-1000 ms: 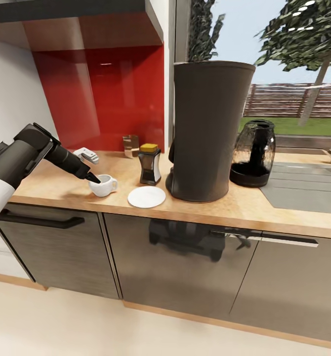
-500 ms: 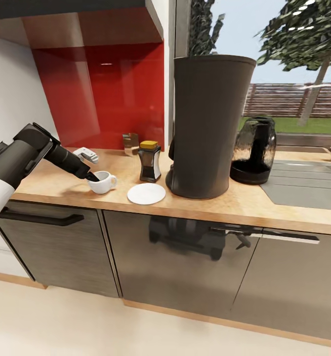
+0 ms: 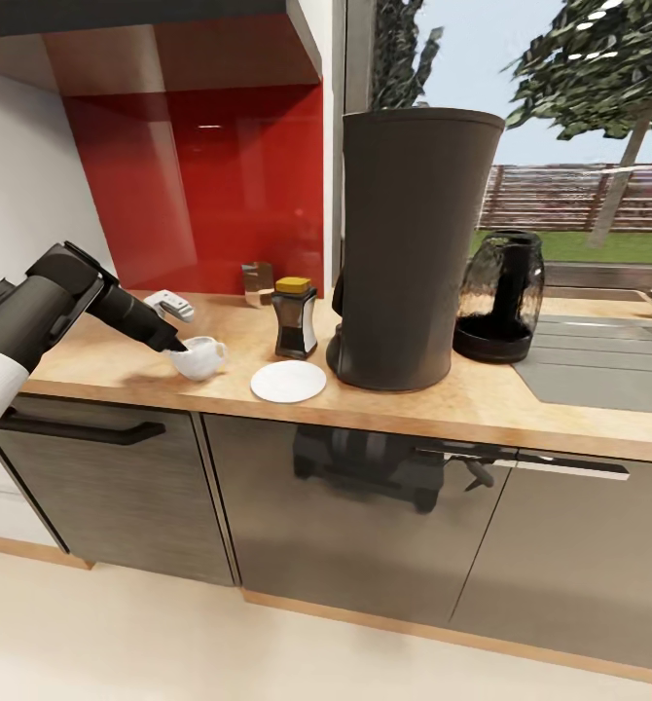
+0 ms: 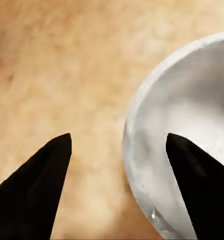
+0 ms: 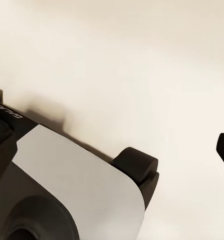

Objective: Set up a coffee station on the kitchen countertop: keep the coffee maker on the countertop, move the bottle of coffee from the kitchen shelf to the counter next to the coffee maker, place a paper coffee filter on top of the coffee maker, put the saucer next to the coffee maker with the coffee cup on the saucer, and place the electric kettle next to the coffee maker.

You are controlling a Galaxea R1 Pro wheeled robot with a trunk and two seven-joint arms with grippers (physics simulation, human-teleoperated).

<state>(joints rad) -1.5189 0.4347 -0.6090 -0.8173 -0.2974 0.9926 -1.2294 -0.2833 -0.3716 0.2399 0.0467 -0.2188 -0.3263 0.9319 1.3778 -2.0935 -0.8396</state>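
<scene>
right now your left gripper (image 3: 178, 348) is spread open over the rim of the tilted cup (image 3: 198, 358), one finger (image 4: 202, 185) inside, on the countertop (image 3: 482, 399) near the saucer (image 3: 288, 383), with the coffee maker (image 3: 414, 243) beyond.

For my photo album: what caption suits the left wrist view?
End effector fingers straddling the white coffee cup rim above the wooden countertop.

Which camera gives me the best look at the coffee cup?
The head view: the whole coffee cup shows, tilted on the countertop at the left claw. The left wrist view shows part of its rim and wall.
</scene>
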